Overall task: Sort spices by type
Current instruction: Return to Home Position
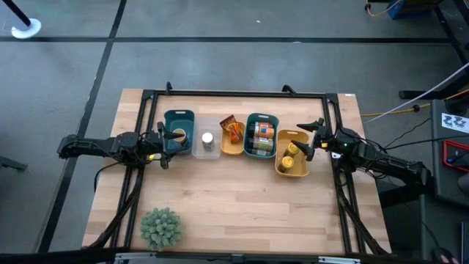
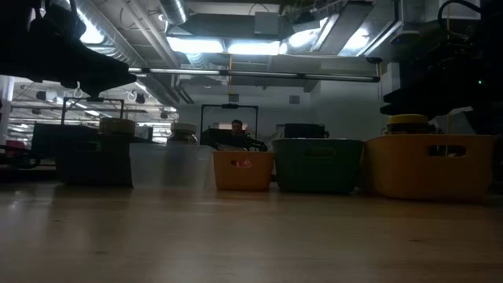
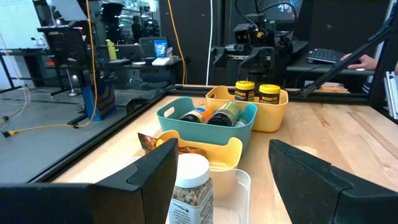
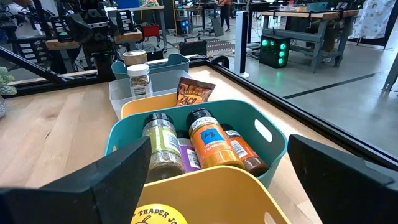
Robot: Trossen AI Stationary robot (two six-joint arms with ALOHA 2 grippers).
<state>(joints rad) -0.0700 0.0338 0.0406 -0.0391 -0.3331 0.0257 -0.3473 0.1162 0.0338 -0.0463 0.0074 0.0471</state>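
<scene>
My left gripper hangs partly open and empty beside the teal tray; my right gripper, wide open and equally empty, is at the yellow tray. The spice jars sit inside the trays

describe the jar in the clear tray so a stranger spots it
Five trays form a row on the wooden table between the left gripper and right gripper. Second from the left gripper is the clear plastic tray; in it stands one small pale-lidded jar, the only spice behind transparent walls.
</scene>
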